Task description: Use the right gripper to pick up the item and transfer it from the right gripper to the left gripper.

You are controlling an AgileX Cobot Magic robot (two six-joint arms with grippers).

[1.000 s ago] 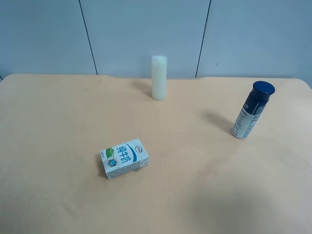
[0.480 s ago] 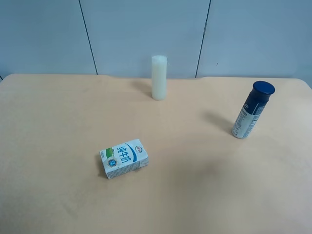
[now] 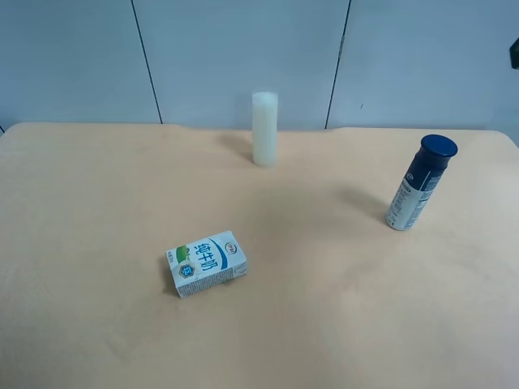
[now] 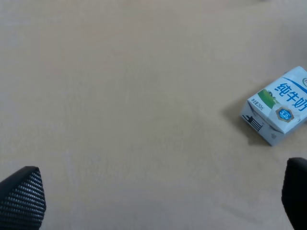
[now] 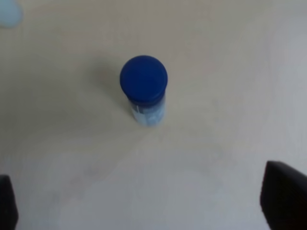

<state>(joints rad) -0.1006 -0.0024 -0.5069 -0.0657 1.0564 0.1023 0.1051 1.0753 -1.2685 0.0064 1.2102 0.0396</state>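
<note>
Bottle (image 3: 420,183) stands on table (image 3: 97,211) near exterior high view's right edge, well apart from milk carton (image 3: 207,263) and cream cylinder (image 3: 264,129). Above it, right gripper (image 5: 146,199) hangs with fingers (image 5: 285,196) spread wide, holding nothing. Likewise left gripper (image 4: 160,194): fingers spread, empty, milk carton off to one side below.

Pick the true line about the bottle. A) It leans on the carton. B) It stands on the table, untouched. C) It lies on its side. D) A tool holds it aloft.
B: the bottle stands cap-up on the table, with nothing touching it and the carton far off.
</note>
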